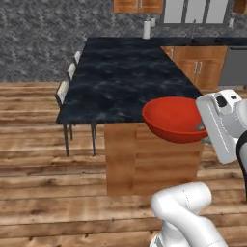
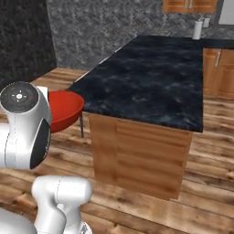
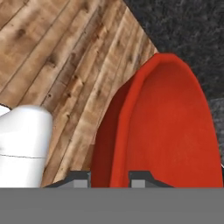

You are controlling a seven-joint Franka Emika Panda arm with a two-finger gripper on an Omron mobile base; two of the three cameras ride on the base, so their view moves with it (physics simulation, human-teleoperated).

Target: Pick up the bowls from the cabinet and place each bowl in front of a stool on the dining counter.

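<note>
A glossy red bowl (image 1: pixel 173 118) hangs in the air just off the near right corner of the dining counter (image 1: pixel 120 77), a black marble slab on an orange-brown base. My gripper (image 1: pixel 201 126) is shut on the bowl's right rim. In the hand view the bowl (image 3: pixel 170 131) stands on edge, and its rim runs down between the two dark fingertips (image 3: pixel 142 179) of the gripper (image 3: pixel 109 179). From the right base view the bowl (image 2: pixel 64 109) shows left of the counter (image 2: pixel 155 77), half hidden behind my white hand.
Three stools (image 1: pixel 61 91) line the counter's left side. A white paper towel roll (image 1: pixel 146 30) stands at the far end. An orange-brown wall cabinet (image 1: pixel 137 5) hangs on the back wall, above lower cabinets (image 1: pixel 202 65). Wooden floor surrounds the counter.
</note>
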